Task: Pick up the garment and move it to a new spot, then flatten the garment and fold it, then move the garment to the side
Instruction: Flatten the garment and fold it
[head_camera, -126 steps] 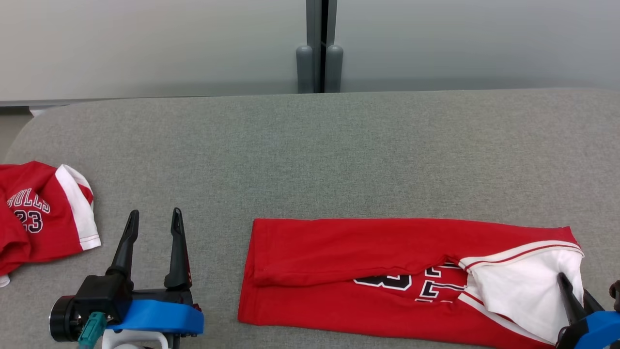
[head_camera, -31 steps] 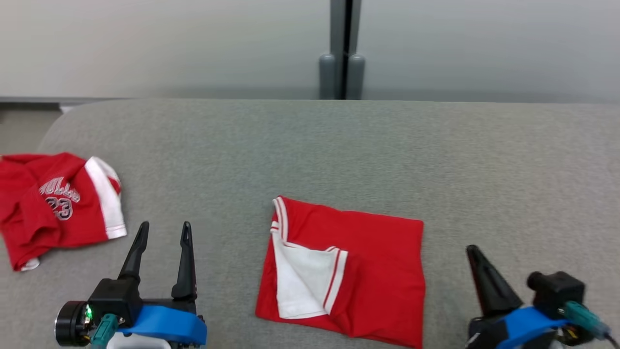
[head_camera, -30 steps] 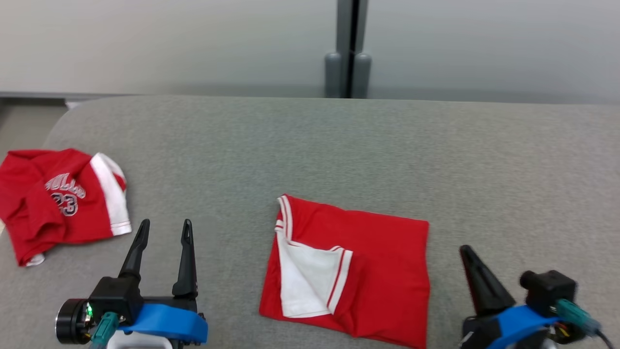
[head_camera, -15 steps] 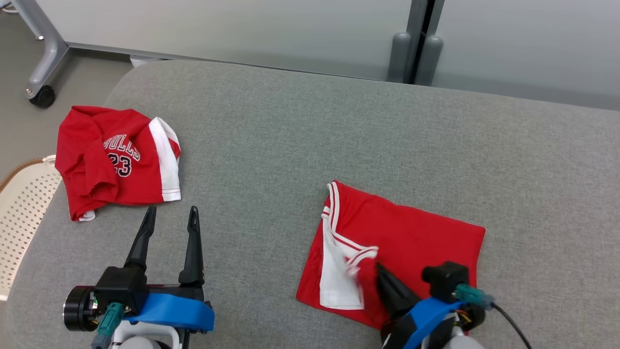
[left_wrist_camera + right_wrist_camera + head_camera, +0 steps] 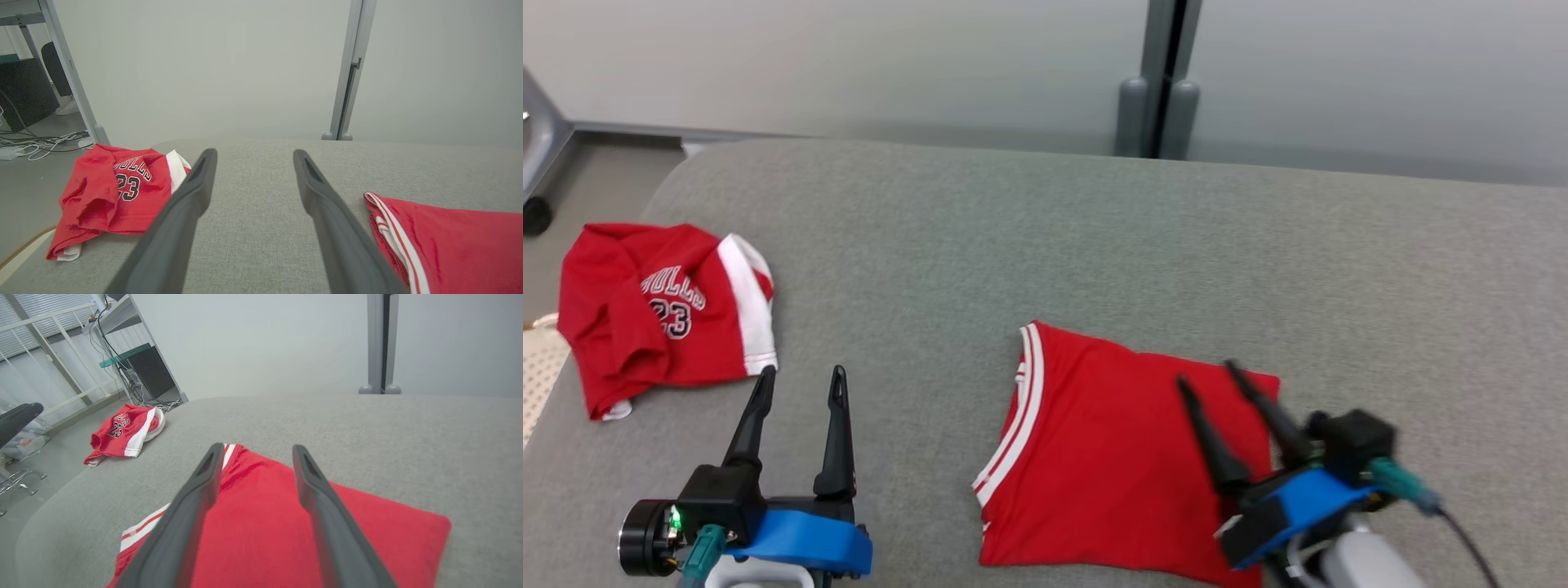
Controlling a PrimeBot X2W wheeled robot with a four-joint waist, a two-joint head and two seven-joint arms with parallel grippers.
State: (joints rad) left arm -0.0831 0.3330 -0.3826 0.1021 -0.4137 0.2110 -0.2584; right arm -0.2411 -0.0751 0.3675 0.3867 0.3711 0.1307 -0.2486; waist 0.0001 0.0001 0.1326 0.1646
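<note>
Fingers of right gripper (image 5: 1205, 373) spread wide, nothing between, poised over right part of folded red garment (image 5: 1094, 457), flat on grey cushion (image 5: 1013, 237). Also wide, empty: left gripper (image 5: 802, 373). Far left: crumpled jersey (image 5: 662, 310).

Beneath the right end effector (image 5: 1205, 372), itself matt dark plastic, the garment (image 5: 1111, 457) is soft, matt red knit cloth with white trim; the bench (image 5: 1013, 245) around it wears coarse grey weave.
</note>
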